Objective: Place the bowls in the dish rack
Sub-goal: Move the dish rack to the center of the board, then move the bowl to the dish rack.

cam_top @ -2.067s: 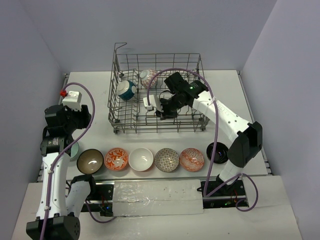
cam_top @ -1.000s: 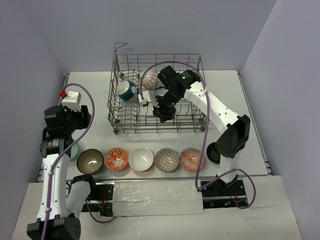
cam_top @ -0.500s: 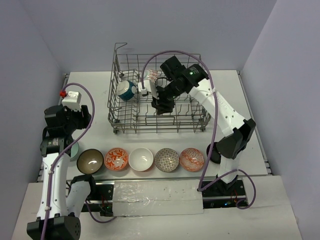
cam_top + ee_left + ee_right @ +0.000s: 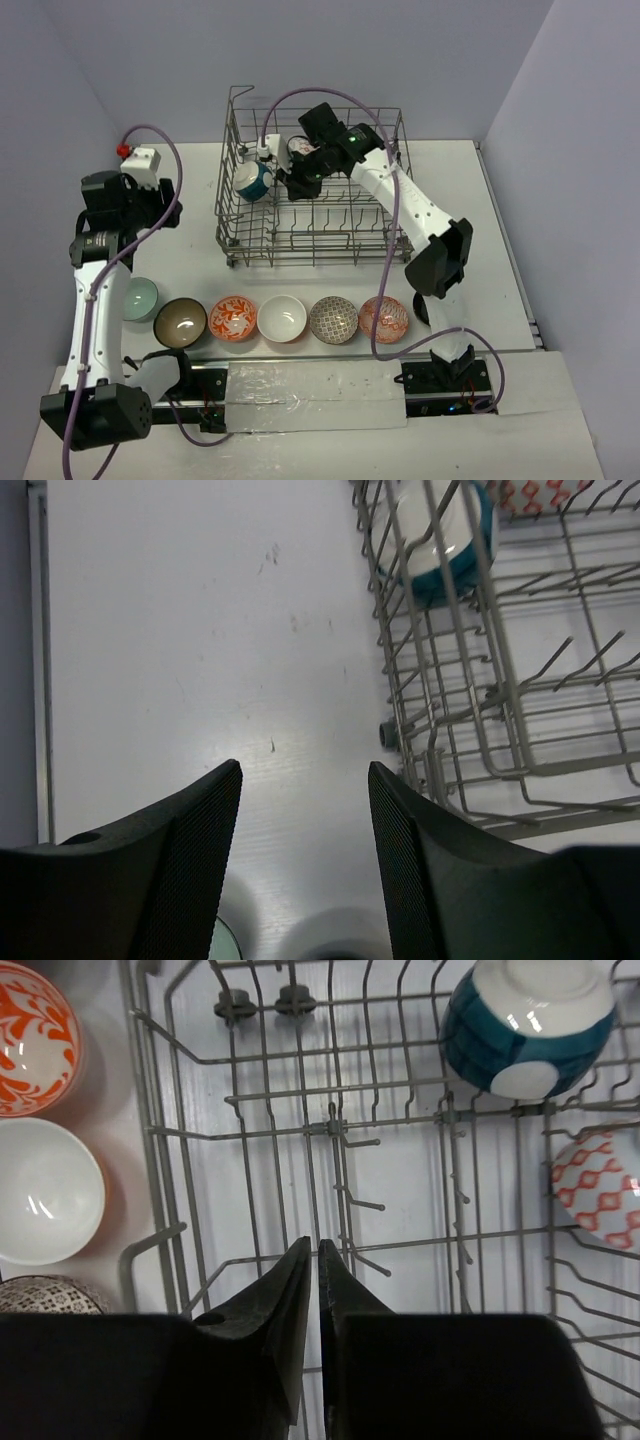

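Now my right arm has swung across the dish rack (image 4: 300, 250) toward its back left corner. The right fingers (image 4: 285, 1300) are pressed together, empty, above the tines near the racked teal bowl (image 4: 528, 1025) and red-patterned bowl (image 4: 598, 1185). My left arm has drawn back, left fingers (image 4: 200, 830) apart, uncovering the pale green bowl (image 4: 140, 298) on the bench (image 4: 470, 170). At least six bowls are still unloaded.

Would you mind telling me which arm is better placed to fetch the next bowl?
Probably left. The left arm hangs with open jaws near the pale green bowl and brown bowl; the right arm reaches deep over the rack, jaws shut.
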Controlling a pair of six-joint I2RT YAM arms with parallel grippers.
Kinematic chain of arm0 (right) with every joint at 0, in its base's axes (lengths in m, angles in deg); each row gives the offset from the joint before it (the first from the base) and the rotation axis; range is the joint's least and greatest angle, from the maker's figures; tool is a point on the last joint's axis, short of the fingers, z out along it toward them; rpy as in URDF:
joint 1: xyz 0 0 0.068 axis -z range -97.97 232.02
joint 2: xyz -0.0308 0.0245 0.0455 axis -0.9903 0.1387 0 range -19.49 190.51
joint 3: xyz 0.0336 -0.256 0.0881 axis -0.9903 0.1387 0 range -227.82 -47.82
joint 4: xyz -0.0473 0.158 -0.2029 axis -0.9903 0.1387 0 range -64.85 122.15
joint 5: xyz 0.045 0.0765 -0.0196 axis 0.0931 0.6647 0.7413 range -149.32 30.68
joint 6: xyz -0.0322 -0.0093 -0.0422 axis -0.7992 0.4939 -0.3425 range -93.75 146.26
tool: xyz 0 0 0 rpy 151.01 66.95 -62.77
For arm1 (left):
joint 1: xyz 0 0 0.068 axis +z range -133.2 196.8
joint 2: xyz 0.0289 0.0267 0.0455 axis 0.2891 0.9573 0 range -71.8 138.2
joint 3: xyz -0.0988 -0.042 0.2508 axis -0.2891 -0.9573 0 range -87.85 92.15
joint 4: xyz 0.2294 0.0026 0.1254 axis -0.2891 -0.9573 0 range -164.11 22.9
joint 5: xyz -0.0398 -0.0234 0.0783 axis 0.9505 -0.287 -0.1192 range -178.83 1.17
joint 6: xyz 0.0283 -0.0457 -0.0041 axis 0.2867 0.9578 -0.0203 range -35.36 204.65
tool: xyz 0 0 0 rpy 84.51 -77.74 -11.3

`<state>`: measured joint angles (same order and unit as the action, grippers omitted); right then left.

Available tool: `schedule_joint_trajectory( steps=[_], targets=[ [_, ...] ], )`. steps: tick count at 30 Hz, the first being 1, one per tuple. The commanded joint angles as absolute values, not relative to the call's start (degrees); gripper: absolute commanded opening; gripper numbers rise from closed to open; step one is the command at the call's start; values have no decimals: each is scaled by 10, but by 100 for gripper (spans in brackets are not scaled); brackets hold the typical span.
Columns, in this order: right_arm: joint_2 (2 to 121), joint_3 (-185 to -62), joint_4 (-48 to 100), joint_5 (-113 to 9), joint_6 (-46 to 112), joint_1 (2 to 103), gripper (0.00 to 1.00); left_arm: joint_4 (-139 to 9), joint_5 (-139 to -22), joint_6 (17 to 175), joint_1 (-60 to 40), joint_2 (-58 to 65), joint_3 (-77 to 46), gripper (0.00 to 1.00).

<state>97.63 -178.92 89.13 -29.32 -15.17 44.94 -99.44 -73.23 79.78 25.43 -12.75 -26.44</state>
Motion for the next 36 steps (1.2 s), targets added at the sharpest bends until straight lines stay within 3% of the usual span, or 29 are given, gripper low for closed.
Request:
schedule_joint_trajectory(
  steps=[1, 11, 18, 36],
  targets=[
    [991, -1789, 858, -304, -128, 452, 15, -997, -701, 812, 245, -116, -193, 60],
    [1026, -1757, 814, -291, -101, 461, 14, -1061, -729, 823, 156, -8, -13, 56],
    [1051, -1761, 794, -307, -81, 467, 9, -1060, -770, 811, 103, 55, -12, 52],
    [1052, -1738, 791, -305, -88, 484, 8, -1044, -799, 812, 78, 100, -35, 51]
  ],
)
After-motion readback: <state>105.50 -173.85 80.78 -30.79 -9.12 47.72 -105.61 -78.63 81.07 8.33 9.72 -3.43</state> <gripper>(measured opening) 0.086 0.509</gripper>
